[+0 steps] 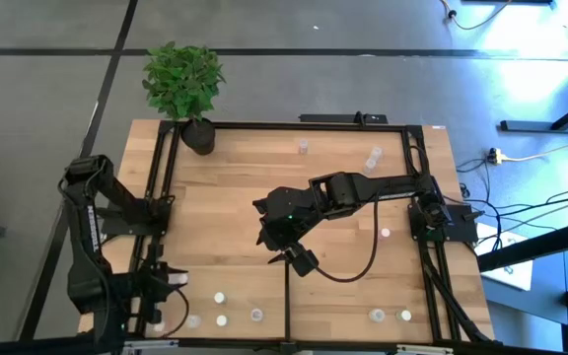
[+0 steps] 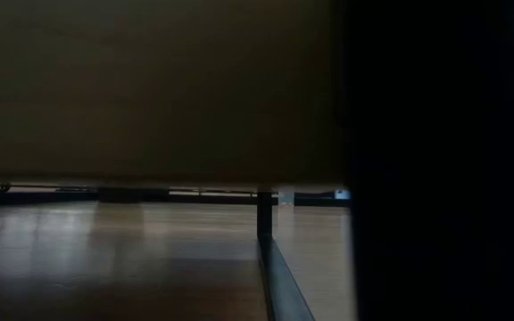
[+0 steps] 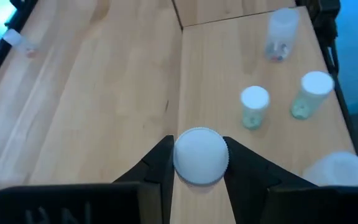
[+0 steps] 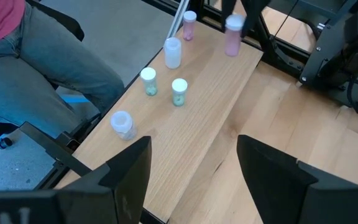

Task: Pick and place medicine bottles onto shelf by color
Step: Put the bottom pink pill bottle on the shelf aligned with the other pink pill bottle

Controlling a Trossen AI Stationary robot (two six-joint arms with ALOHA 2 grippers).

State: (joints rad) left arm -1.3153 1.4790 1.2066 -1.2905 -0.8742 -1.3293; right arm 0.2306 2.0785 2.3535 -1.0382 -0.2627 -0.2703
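Bottles stand in small groups on the shelf (image 1: 363, 212), which lies on the table (image 1: 442, 168) inside thin black rails. In the high view, five bottles (image 1: 222, 319) stand near the front edge on the left of the divider (image 1: 286, 301), two (image 1: 390, 316) stand near the front edge on the right, and three more (image 1: 373, 156) stand toward the back rail, well away from the plant (image 1: 185, 84) at the back left corner. The left gripper (image 1: 171, 279) is raised over the front left corner of the shelf, and the right gripper (image 1: 299, 258) hangs over the middle, just beside the divider. The low view is mostly dark; only a strip of wood and the divider (image 2: 264, 218) show. In the left wrist view, the left gripper (image 3: 199, 163) pinches a white-capped bottle (image 3: 200, 155) between its fingers (image 3: 157, 165), and four other bottles (image 3: 254, 106) stand farther on the board. In the right wrist view, the right gripper (image 4: 194, 165) is spread wide and holds nothing; below it stand three white-capped bottles (image 4: 179, 91), two pinkish ones (image 4: 232, 35) and a clear one (image 4: 172, 53), with a seated person's leg (image 4: 36, 56) beyond the table.
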